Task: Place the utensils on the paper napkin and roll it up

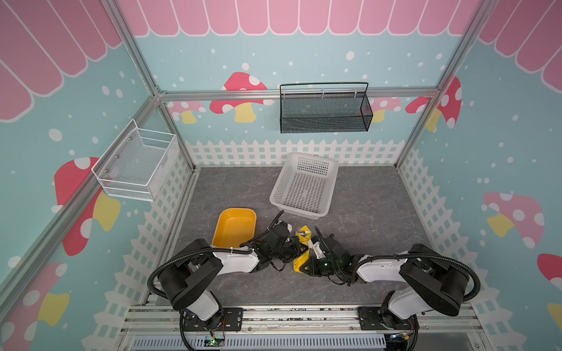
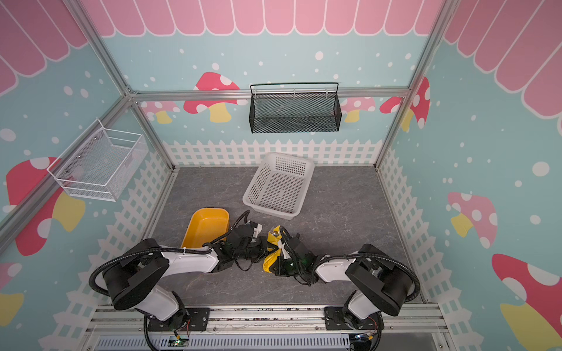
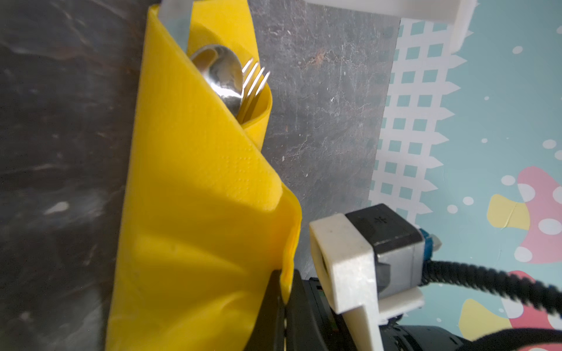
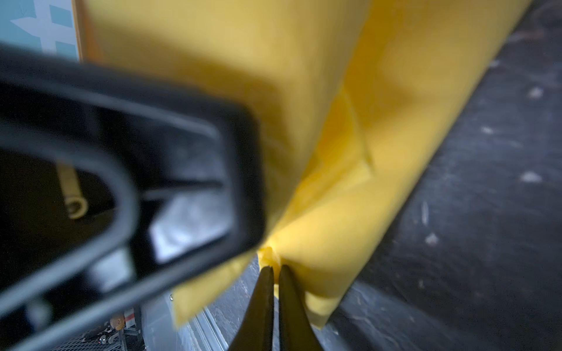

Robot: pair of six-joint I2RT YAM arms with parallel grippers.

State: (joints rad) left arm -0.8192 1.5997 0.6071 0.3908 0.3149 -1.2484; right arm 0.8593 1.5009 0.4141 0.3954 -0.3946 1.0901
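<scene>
Rolling now: the paper napkin (image 3: 194, 197), near middle of the worktop (image 1: 365, 212), half wraps the spoon (image 3: 222, 76) and fork (image 3: 257, 79). Our right gripper (image 4: 275, 273) pinches its edge; our left gripper (image 1: 296, 246) is closed beside it. Next we must roll gently.

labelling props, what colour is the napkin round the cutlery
Bright yellow, plain; the paper napkin shows best in the left wrist view.

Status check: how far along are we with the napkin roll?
Done: spoon and fork sit inside the napkin, one flap already folded over them; a knife's end shows too. In hand: right gripper is shut on the napkin's end away from the spoon, and the left gripper, shut, sits about midway along the napkin. Left: the wrap is loose and part open, so rolling it tight remains.
</scene>
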